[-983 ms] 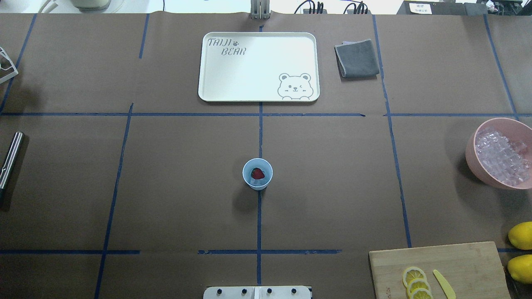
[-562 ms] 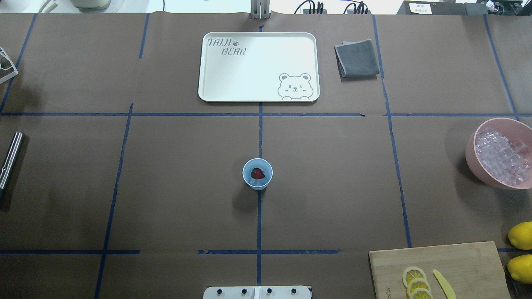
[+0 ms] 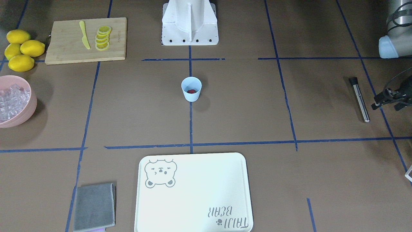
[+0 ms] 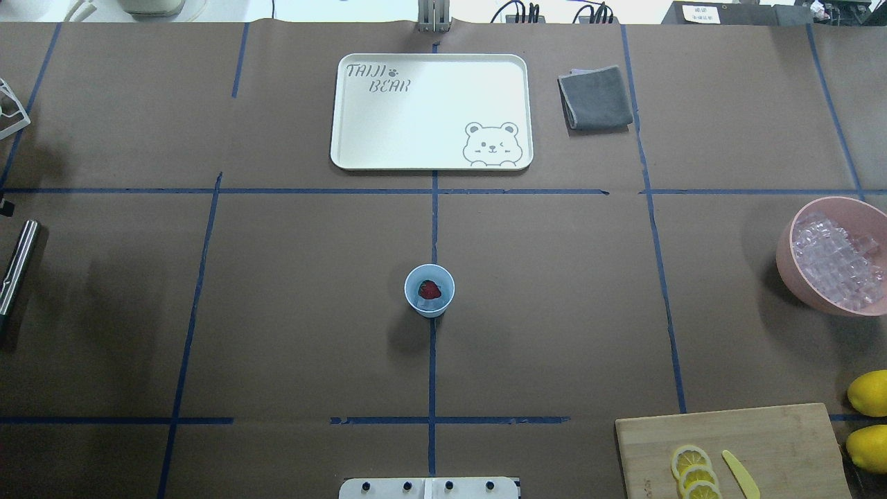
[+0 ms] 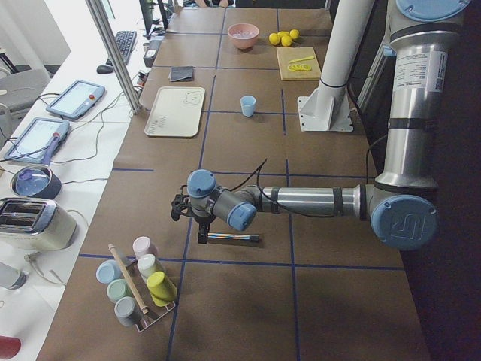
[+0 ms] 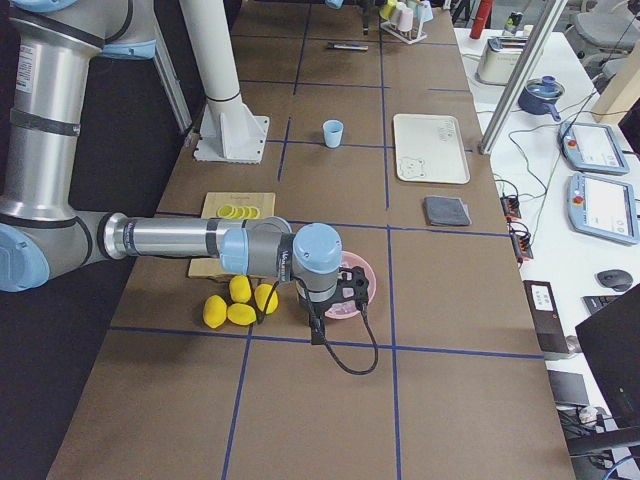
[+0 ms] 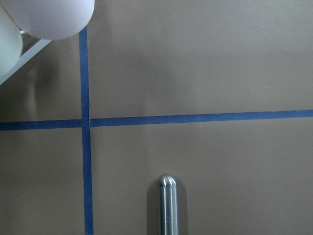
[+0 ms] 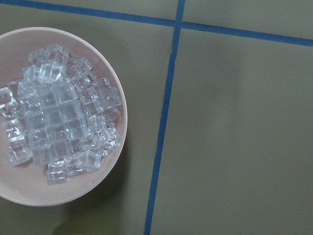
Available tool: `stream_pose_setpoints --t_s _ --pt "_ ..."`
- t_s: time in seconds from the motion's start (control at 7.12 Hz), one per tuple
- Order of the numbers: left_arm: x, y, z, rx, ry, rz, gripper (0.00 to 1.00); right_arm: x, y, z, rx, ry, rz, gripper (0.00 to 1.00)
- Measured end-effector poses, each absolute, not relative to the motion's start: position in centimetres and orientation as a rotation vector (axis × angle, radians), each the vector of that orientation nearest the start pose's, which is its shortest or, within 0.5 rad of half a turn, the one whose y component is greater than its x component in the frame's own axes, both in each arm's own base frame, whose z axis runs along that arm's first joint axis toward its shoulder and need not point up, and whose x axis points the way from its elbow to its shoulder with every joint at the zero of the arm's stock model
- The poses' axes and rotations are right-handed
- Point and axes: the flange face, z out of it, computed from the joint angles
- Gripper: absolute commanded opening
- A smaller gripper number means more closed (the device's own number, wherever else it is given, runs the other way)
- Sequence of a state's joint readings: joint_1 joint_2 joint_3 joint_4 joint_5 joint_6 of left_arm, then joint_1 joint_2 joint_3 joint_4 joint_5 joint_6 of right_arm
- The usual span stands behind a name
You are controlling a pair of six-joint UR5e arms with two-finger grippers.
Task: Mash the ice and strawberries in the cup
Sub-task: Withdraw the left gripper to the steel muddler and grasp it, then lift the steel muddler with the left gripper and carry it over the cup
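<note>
Brown table gridded with blue tape; white side bench alongside.

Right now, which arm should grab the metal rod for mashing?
Left. The left arm hovers next to the metal rod, whose tip shows in its wrist view. The right arm is at the opposite end over the pink bowl of ice, farther from both rod and cup.

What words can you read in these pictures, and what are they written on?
"TAIJI BEAR": printed on the cream tray, next to a paw print and a winking bear face.
White sign at the top of the overhead view: too small to read.
Small stamp on the cutting board: too blurred to read.
</note>
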State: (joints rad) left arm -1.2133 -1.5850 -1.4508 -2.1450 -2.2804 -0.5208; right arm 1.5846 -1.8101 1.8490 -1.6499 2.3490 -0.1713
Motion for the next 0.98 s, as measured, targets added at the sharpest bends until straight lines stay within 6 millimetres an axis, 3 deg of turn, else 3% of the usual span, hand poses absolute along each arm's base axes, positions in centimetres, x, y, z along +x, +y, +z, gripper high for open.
stream_pose_setpoints --t_s 0.42,0.56,0.7,0.84,0.98 --pt "15.9 -49.9 68.6 0.117 0.799 0.03 0.99 6.9 -38.7 63.6 0.032 -0.779 -0.133 1.0" --pt "16.8 -49.5 69.1 0.122 0.803 0.024 0.9 6.9 -38.7 63.6 0.032 -0.779 -0.133 1.0" --pt "17.3 -49.3 69.3 0.125 0.807 0.019 0.13 6.9 -38.7 63.6 0.032 -0.779 -0.133 1.0" --pt "17.6 -49.2 69.3 0.126 0.811 0.02 0.0 6.9 -38.7 63.6 0.032 -0.779 -0.133 1.0" --pt "17.7 -49.2 69.3 0.128 0.813 0.025 0.0 6.9 -38.7 63.6 0.032 -0.778 -0.133 1.0"
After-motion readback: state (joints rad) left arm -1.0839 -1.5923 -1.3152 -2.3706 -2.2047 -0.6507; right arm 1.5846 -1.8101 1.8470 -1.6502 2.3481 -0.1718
